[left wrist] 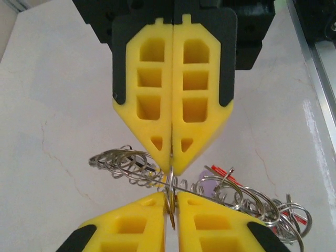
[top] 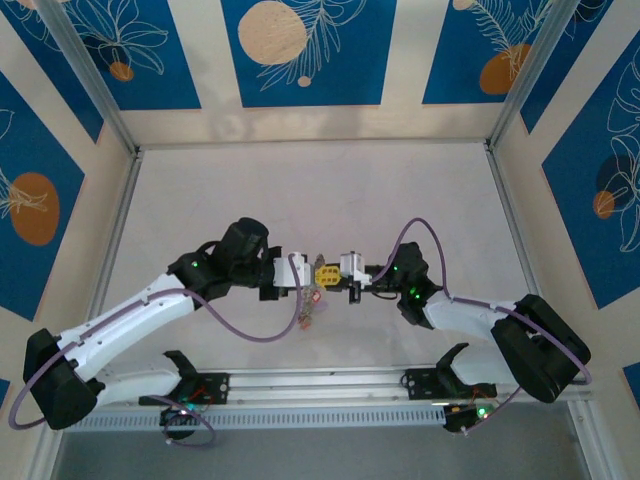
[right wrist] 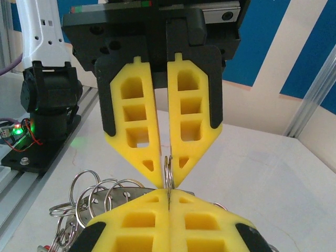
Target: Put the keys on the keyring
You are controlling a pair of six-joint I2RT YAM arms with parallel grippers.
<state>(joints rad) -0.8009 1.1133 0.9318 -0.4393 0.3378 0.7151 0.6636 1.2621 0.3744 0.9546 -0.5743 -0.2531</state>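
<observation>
Both are tip to tip: left end effector (right wrist: 168, 176) is closing on the keyring and right end effector (left wrist: 172, 165) pinches it, with the keys (top: 308, 302) dangling just below the tips. Hold your right steady, twist the left slowly, and don't yank.

**A:** Top camera's up high behind the arm bases, well back, looking down over the whole table (top: 300, 190).

**B:** Left wrist view is in tight! It sits just behind the left gripper (left wrist: 170, 198), tilted down at the tabletop and facing the right gripper (left wrist: 172, 164) head-on.

**A:** Right wrist mirrors it from the opposite side, just as close but more level, with the far wall in frame.

**B:** And all three share the spot where the fingertips meet at the keyring (right wrist: 128, 196).
</observation>
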